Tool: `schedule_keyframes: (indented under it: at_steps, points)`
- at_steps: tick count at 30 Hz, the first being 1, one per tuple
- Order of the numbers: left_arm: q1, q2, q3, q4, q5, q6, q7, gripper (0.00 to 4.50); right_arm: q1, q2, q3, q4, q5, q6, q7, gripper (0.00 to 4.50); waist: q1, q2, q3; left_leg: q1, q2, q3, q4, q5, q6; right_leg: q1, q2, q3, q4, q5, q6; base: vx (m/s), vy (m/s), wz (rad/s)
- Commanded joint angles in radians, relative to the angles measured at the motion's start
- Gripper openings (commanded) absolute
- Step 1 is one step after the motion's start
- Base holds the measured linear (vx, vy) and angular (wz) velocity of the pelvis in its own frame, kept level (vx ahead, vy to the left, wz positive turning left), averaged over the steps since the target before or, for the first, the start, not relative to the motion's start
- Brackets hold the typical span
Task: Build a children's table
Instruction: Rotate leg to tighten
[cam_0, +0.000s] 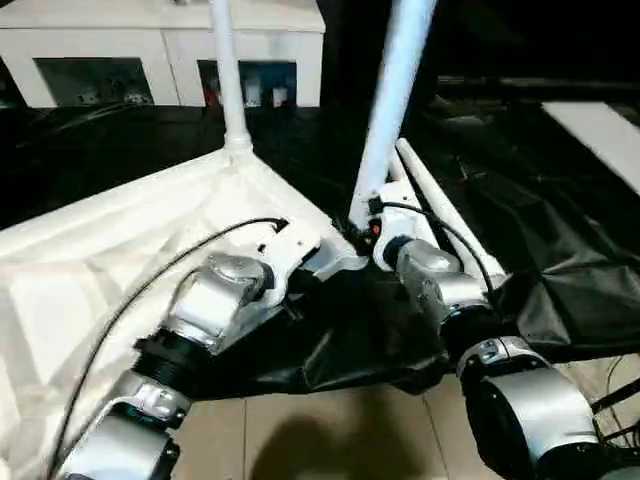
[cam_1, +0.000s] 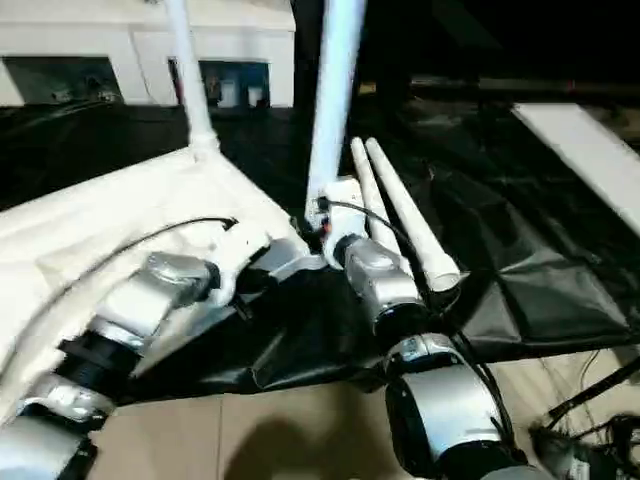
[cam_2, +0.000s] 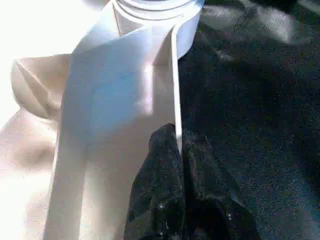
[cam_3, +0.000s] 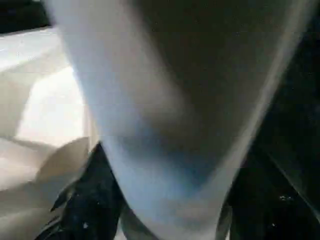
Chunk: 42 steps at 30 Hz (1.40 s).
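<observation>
On a black sheet (cam_0: 330, 350) spread over a table, the white tabletop (cam_0: 110, 260) lies underside up, its ribs and rim facing the camera. One leg (cam_0: 228, 75) stands upright in the far corner socket (cam_0: 238, 145). A second leg (cam_0: 392, 95) rises steeply, slightly tilted, from the near corner, just beside the tabletop's edge. The right pincer (cam_0: 372, 212) is at the base of this leg; in the right wrist view the leg (cam_3: 175, 115) runs between its black fingers (cam_3: 87, 205), which close on either side of it. The left pincer (cam_2: 179, 150) sits at the tabletop's rim close to the near corner socket (cam_2: 152, 15); its two black fingers (cam_2: 160, 165) pinch the thin upright edge of the rim (cam_2: 175, 80) between them, closed tight on it. Two more legs (cam_1: 400, 215) lie side by side on the sheet, just right of the right forearm. A white cabinet with glass doors (cam_0: 160, 55) stands behind the work, and a white panel (cam_0: 600, 135) lies on the sheet at far right.
</observation>
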Motion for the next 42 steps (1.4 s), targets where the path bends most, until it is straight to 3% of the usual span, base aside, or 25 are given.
schedule_keyframes:
  at_steps: [1, 2, 3, 4, 5, 7, 8, 9, 15, 17, 18, 19, 21, 22, 27, 30, 42]
  points:
    - [0.011, 0.015, -0.018, -0.015, 0.0, -0.018, -0.024, 0.0, 0.032, 0.005, 0.01, 0.044, -0.004, 0.052, 0.035, 3.08, 0.005, 0.013, -0.038, -0.008, 0.043, 0.003, -0.075, -0.223, 0.051, 0.026, -0.056, 0.044, -0.074, -0.265, -0.205, 0.0, 0.0, 0.0]
    - [0.013, 0.024, -0.022, -0.021, -0.002, -0.022, -0.036, 0.0, 0.033, 0.002, 0.013, 0.037, -0.005, 0.049, 0.045, 3.12, 0.004, 0.015, -0.038, -0.007, 0.044, 0.005, -0.074, -0.238, 0.048, 0.024, -0.056, 0.044, -0.074, -0.28, -0.21, 0.061, -0.028, 0.04]
    - [0.017, 0.038, -0.028, -0.03, -0.005, -0.033, -0.053, 0.0, 0.034, -0.003, 0.014, 0.026, -0.006, 0.052, 0.058, 3.32, 0.006, 0.016, -0.053, -0.011, 0.044, 0.009, -0.065, -0.158, 0.045, 0.035, -0.055, 0.044, -0.058, -0.169, -0.231, 0.061, -0.028, 0.04]
    - [0.017, 0.038, -0.028, -0.03, -0.005, -0.033, -0.053, 0.0, 0.034, -0.003, 0.014, 0.026, -0.006, 0.052, 0.058, 3.44, 0.006, 0.015, -0.057, -0.012, 0.043, 0.01, -0.06, -0.108, 0.052, 0.038, -0.052, 0.043, -0.048, -0.095, -0.243, 0.069, -0.019, 0.01]
    - [0.02, 0.052, -0.03, -0.037, -0.01, -0.048, -0.068, 0.0, 0.036, -0.011, 0.018, 0.015, -0.009, 0.051, 0.07, 3.51, 0.005, 0.014, -0.061, -0.02, 0.037, 0.013, -0.049, 0.006, 0.08, 0.043, -0.045, 0.041, -0.03, 0.061, -0.27, 0.059, -0.007, -0.03]
    - [0.021, 0.06, -0.029, -0.039, -0.012, -0.052, -0.076, 0.0, 0.037, -0.016, 0.02, 0.008, -0.01, 0.049, 0.078, 3.65, 0.007, 0.02, -0.069, -0.02, 0.033, 0.02, -0.036, 0.08, 0.114, 0.045, -0.041, 0.039, -0.017, 0.206, -0.301, 0.055, -0.004, -0.03]
    - [0.022, 0.07, -0.031, -0.041, -0.011, -0.062, -0.087, 0.0, 0.041, -0.023, 0.023, -0.005, -0.011, 0.046, 0.094, 3.77, 0.007, 0.019, -0.068, -0.017, 0.033, 0.023, -0.035, 0.084, 0.126, 0.043, -0.041, 0.039, -0.017, 0.231, -0.308, 0.0, 0.0, 0.0]
    - [0.026, 0.089, -0.035, -0.043, -0.014, -0.096, -0.112, 0.0, 0.047, -0.033, 0.028, -0.023, -0.018, 0.028, 0.122, 3.93, 0.008, 0.018, -0.071, -0.019, 0.032, 0.024, -0.03, 0.093, 0.154, 0.049, -0.043, 0.039, -0.012, 0.271, -0.322, 0.0, 0.0, 0.0]
    - [0.037, 0.144, -0.035, -0.036, -0.026, -0.165, -0.187, 0.0, 0.111, -0.078, 0.048, -0.187, 0.021, 0.045, 0.293, 3.93, 0.015, 0.017, -0.07, -0.02, 0.039, 0.024, -0.027, 0.051, 0.167, 0.049, -0.042, 0.04, -0.01, 0.216, -0.314, 0.0, 0.0, 0.0]
    - [0.037, 0.167, -0.032, -0.023, -0.027, -0.204, -0.212, 0.0, 0.143, -0.105, 0.067, -0.258, 0.025, 0.051, 0.344, 3.93, 0.016, 0.025, -0.071, -0.02, 0.039, 0.024, -0.024, 0.049, 0.156, 0.047, -0.041, 0.041, -0.007, 0.212, -0.317, 0.0, 0.0, 0.0]
    - [0.037, 0.177, -0.03, -0.016, -0.031, -0.235, -0.228, 0.0, 0.159, -0.118, 0.076, -0.291, 0.025, 0.051, 0.365, 3.93, 0.017, 0.021, -0.068, -0.02, 0.038, 0.024, -0.024, 0.031, 0.152, 0.046, -0.038, 0.04, -0.011, 0.195, -0.312, 0.0, 0.0, 0.0]
    - [0.035, 0.183, -0.025, -0.007, -0.039, -0.259, -0.243, 0.0, 0.175, -0.133, 0.085, -0.324, 0.025, 0.049, 0.387, 3.93, 0.016, 0.03, -0.068, -0.018, 0.04, 0.024, -0.024, -0.008, 0.127, 0.045, -0.04, 0.042, -0.012, 0.158, -0.308, 0.0, 0.0, 0.0]
    - [0.03, 0.195, -0.013, 0.013, -0.063, -0.329, -0.288, 0.0, 0.223, -0.173, 0.114, -0.406, 0.022, 0.041, 0.452, 3.93, 0.018, 0.029, -0.065, -0.018, 0.038, 0.025, -0.025, -0.038, 0.118, 0.046, -0.036, 0.042, -0.017, 0.128, -0.297, 0.0, 0.0, 0.0]
    - [0.027, 0.2, -0.011, 0.018, -0.068, -0.332, -0.301, 0.0, 0.247, -0.191, 0.127, -0.442, 0.021, 0.044, 0.484, 3.93, 0.02, 0.033, -0.066, -0.017, 0.038, 0.023, -0.026, -0.052, 0.104, 0.046, -0.037, 0.043, -0.014, 0.117, -0.293, 0.0, 0.0, 0.0]
    - [0.031, 0.221, -0.021, 0.023, -0.083, -0.374, -0.368, 0.0, 0.327, -0.24, 0.169, -0.555, 0.005, 0.036, 0.564, 3.93, 0.028, 0.033, -0.067, -0.018, 0.037, 0.023, -0.023, -0.065, 0.081, 0.047, -0.036, 0.045, -0.014, 0.107, -0.289, 0.0, 0.0, 0.0]
    - [0.04, 0.231, -0.028, 0.013, -0.091, -0.378, -0.394, 0.0, 0.339, -0.239, 0.173, -0.567, -0.001, 0.035, 0.555, 3.93, 0.027, 0.034, -0.069, -0.02, 0.035, 0.022, -0.021, -0.043, 0.087, 0.046, -0.034, 0.044, -0.008, 0.147, -0.296, 0.0, 0.0, 0.0]
    - [0.063, 0.243, -0.036, -0.016, -0.109, -0.394, -0.451, 0.0, 0.325, -0.219, 0.176, -0.538, -0.019, 0.039, 0.508, 3.93, 0.031, 0.032, -0.069, -0.02, 0.035, 0.021, -0.017, -0.031, 0.09, 0.047, -0.035, 0.044, -0.003, 0.154, -0.302, 0.0, 0.0, 0.0]
